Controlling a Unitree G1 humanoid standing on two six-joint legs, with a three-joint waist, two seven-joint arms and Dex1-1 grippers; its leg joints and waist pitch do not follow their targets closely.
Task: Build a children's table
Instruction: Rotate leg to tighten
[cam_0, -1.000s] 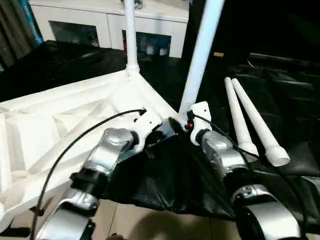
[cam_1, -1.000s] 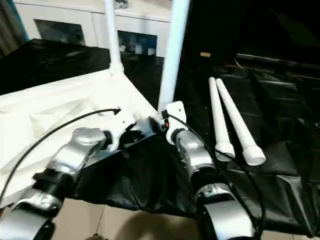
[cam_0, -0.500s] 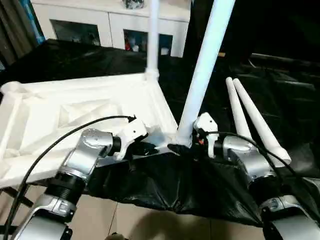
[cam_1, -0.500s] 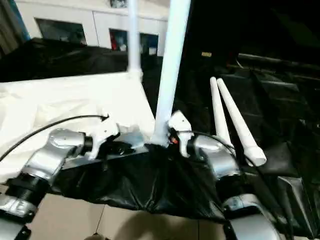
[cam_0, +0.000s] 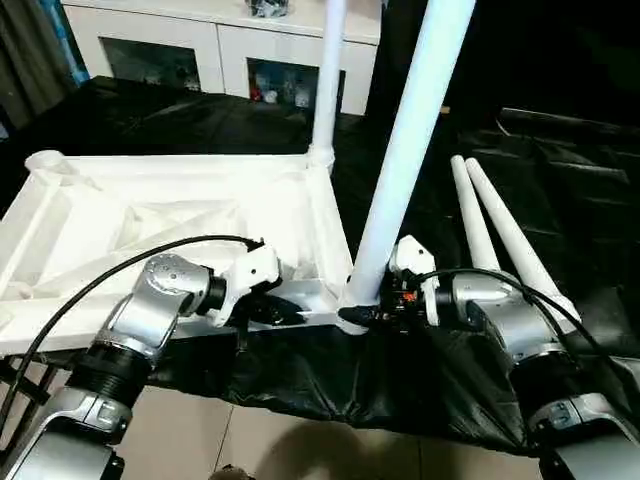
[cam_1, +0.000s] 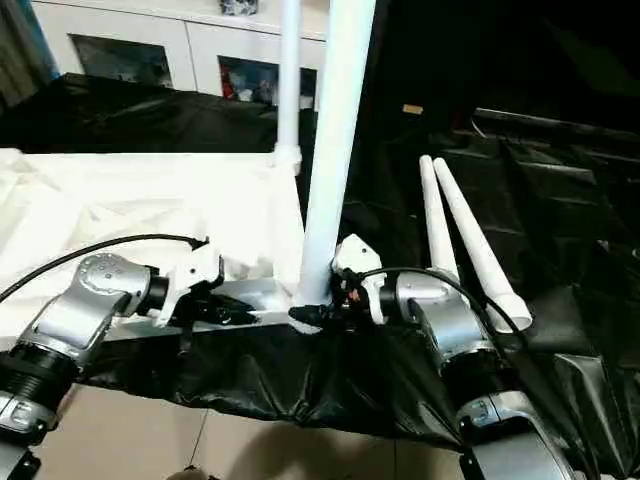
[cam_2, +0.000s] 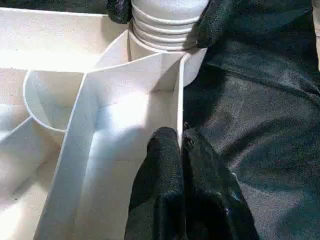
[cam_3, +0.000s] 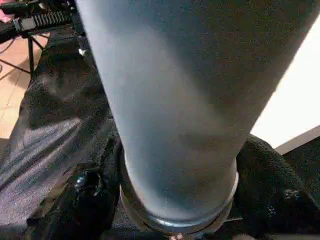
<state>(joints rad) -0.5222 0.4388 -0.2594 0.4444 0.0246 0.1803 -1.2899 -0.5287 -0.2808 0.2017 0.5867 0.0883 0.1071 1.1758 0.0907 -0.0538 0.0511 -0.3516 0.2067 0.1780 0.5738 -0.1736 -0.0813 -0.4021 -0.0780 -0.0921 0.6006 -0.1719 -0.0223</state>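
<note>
Nearby, two loose legs (cam_0: 500, 235) lie beside the upturned table (cam_0: 170, 215).

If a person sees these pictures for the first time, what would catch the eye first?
Probably the white leg standing upright in the near corner of the upside-down table top, with the right gripper around its base. A second leg stands at the far corner, and two loose legs lie on the black sheet to the right.
</note>
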